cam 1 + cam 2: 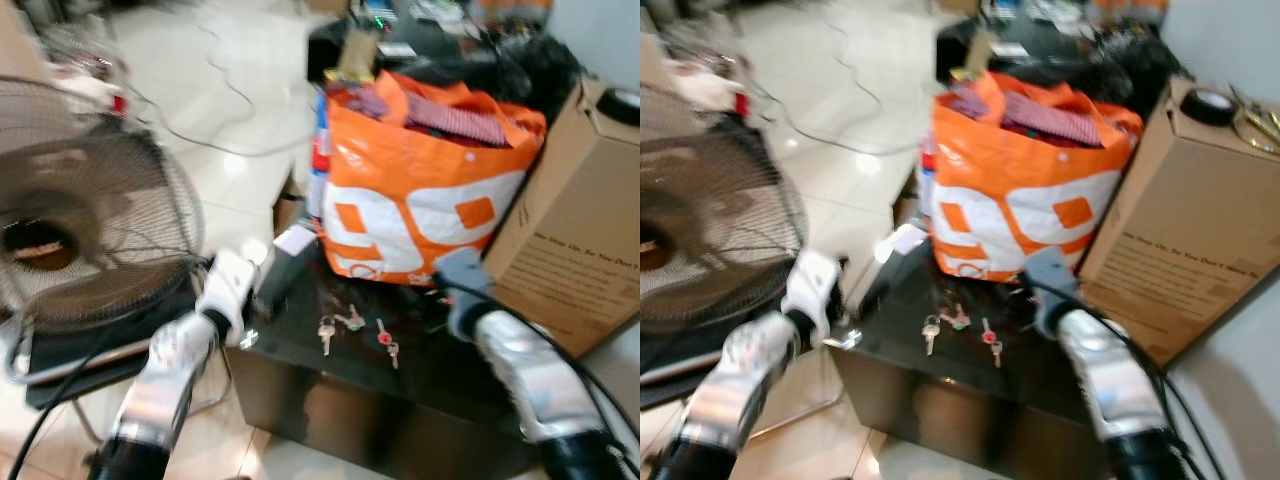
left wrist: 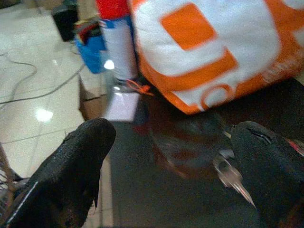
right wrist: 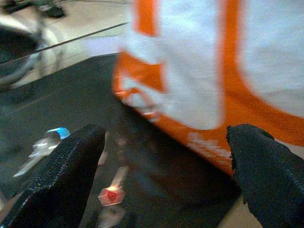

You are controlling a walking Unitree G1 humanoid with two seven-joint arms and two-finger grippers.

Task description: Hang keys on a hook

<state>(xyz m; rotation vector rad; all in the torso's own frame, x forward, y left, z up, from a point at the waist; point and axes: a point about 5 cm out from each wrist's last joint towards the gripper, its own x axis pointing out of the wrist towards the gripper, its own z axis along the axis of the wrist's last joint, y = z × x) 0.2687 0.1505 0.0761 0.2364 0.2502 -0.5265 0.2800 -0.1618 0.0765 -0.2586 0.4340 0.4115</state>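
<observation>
Both arms are reaching over the near edge of the black table (image 1: pixel 300 350). The left gripper (image 2: pixel 173 161) is hovering at the table's left corner with its fingers spread wide and holding nothing; the right gripper (image 3: pixel 166 166) is hanging over the table's right part, likewise parted and empty. The keys (image 1: pixel 355 330) (several, one with a red tag) are lying loose on the tabletop between the two. Behind them the orange bag (image 1: pixel 420 190) is sitting on the table. Left of the table a fan (image 1: pixel 80 230) is standing; right of it, a cardboard box (image 1: pixel 575 230).
</observation>
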